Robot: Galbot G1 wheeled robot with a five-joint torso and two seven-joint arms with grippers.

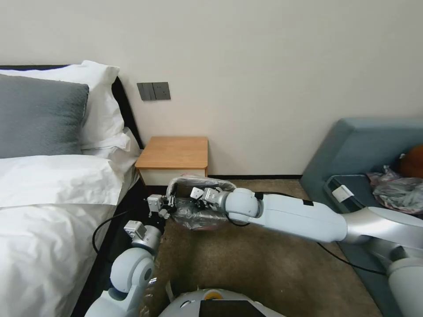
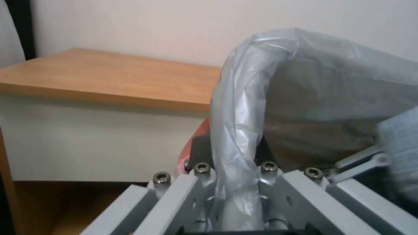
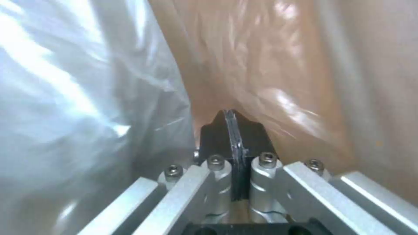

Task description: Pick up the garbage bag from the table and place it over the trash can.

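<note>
Garbage bag (image 1: 200, 200) off table (image 1: 174, 153), held open just in front of it; left gripper (image 1: 166, 207) pinching rim film, right gripper shut inside the bag. Step: fitting bag over trash can, can's location unclear. Next likely needs right gripper taken out of the bag

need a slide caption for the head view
The left pincer holds the bag open, the right one inside it, on the floor before the table.

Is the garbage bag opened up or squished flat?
Opened up: the garbage bag is held at the rim by the left tool, with the right tool inside, its mouth gaping.
</note>
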